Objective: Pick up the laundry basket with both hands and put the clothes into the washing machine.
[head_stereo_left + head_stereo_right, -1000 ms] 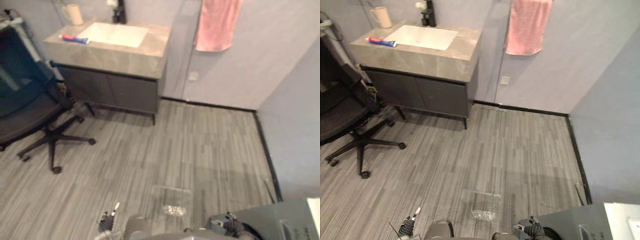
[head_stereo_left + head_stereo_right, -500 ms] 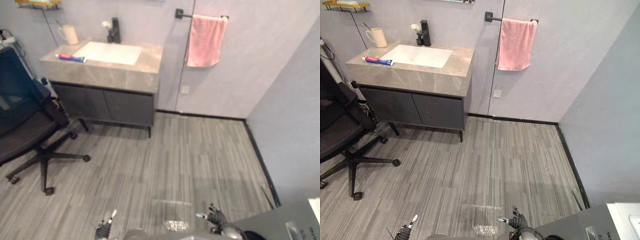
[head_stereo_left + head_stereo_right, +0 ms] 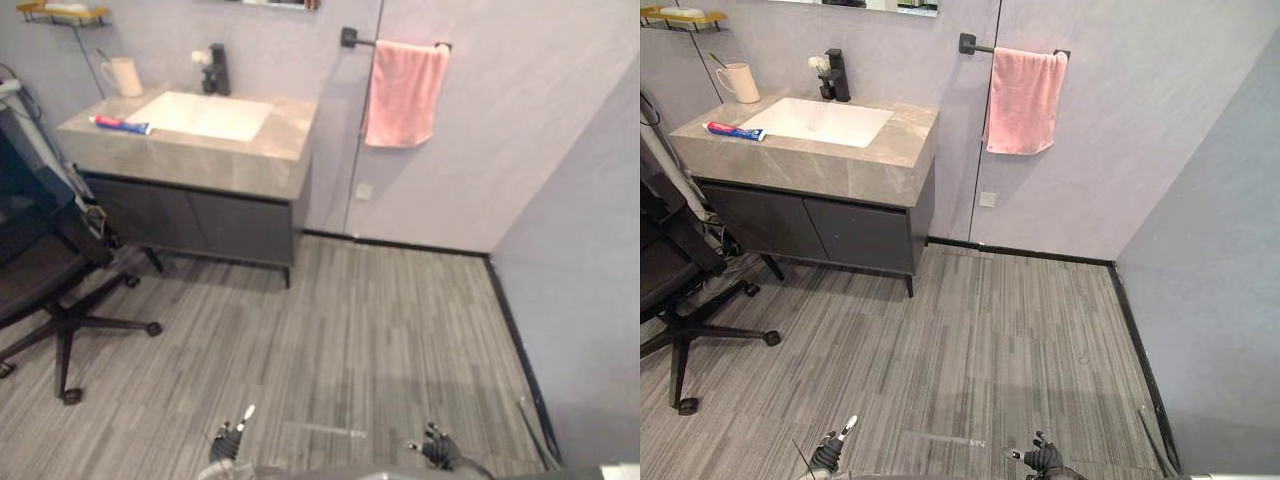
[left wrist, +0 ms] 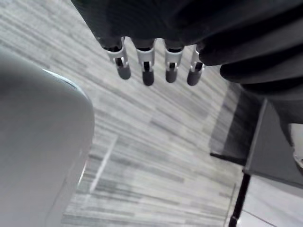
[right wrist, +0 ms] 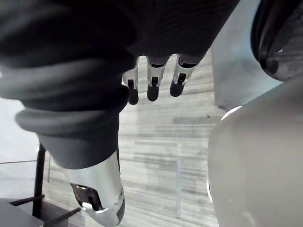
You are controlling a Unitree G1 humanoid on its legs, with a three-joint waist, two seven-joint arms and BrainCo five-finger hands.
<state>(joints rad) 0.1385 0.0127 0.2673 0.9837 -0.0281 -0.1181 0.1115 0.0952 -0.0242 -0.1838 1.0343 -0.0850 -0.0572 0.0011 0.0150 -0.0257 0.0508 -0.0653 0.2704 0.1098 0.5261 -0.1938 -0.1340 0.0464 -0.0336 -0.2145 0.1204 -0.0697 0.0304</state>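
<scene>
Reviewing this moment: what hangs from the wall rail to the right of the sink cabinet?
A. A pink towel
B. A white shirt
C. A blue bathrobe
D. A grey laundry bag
A: a pink towel is draped over the dark rail on the wall, just past the sink cabinet.

We're seeing the left robot hand (image 3: 830, 456) and right robot hand (image 3: 1043, 459) poking in at the bottom edge, over grey plank floor (image 3: 1020, 340). Upper left, the bench (image 3: 875, 168) with sink (image 3: 818, 120) is carrying a mug (image 3: 737, 82), toothpaste tube (image 3: 735, 131) and black tap (image 3: 835, 75). A pink towel (image 3: 1023, 100) is hanging just right of it.
</scene>
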